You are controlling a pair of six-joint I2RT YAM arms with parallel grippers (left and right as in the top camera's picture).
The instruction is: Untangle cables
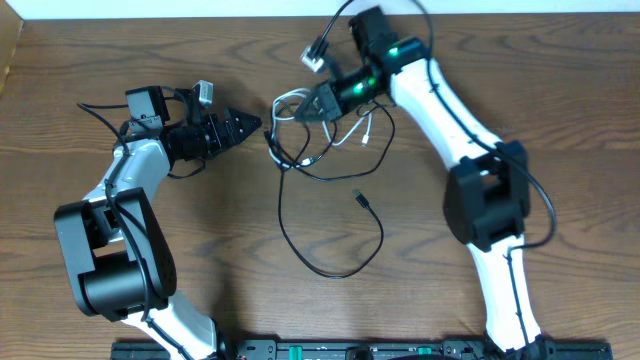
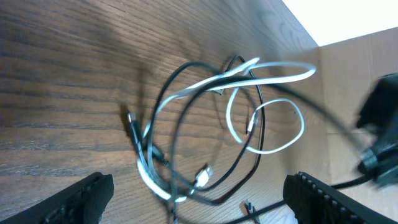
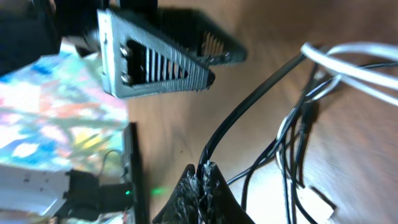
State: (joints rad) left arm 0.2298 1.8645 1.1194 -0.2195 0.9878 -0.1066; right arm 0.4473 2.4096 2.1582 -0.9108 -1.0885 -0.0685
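The left arm (image 1: 130, 180) holds its jaws wide; the right arm (image 1: 440, 100) pinches the black cable (image 3: 249, 109).

From overhead the light is even and soft: the counter (image 1: 200, 230) shows its grain without glare, and only faint shadows lie on it. A green lamp (image 1: 395, 48) glows on the right arm (image 1: 440, 100). In the left wrist view the white cable (image 2: 273, 71) is smeared and nearly blown out, and the black cable (image 2: 180, 74) is streaked by blur. The fingers (image 2: 81, 199) of the left end effector (image 2: 199, 180) are dark and soft. In the right wrist view the left end effector (image 3: 202, 186) is out of focus against a colourful blur.
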